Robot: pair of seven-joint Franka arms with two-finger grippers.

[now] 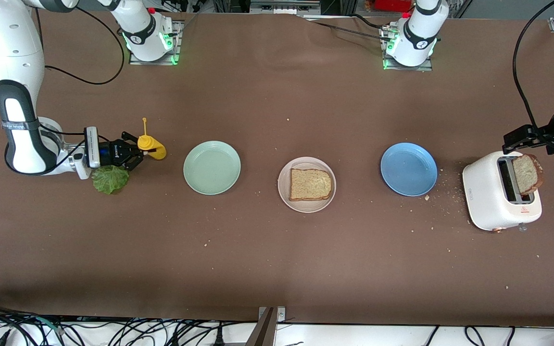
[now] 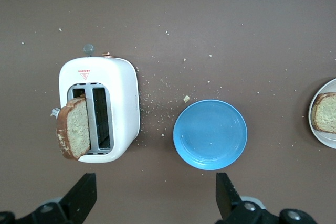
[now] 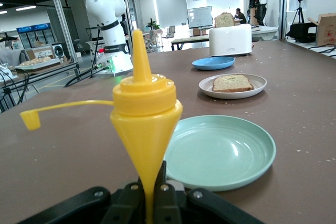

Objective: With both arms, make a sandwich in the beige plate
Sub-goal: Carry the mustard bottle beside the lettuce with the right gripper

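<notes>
While one slice of toast [image 1: 310,184] lies on the beige plate [image 1: 284,192] between the mint-green plate [image 1: 211,167] and the blue plate [image 1: 408,168], the right gripper [image 1: 138,153] is clamped on a yellow squeeze bottle [image 1: 152,145] just beside the lettuce leaf [image 1: 110,179]. The left gripper [image 2: 155,199] hovers, fingers spread wide, above the white toaster [image 1: 500,197], where a second slice [image 1: 527,173] sticks up.

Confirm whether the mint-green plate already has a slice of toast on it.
No. In the front view the mint-green plate is bare, while the one plated slice of toast lies on the beige plate.
</notes>
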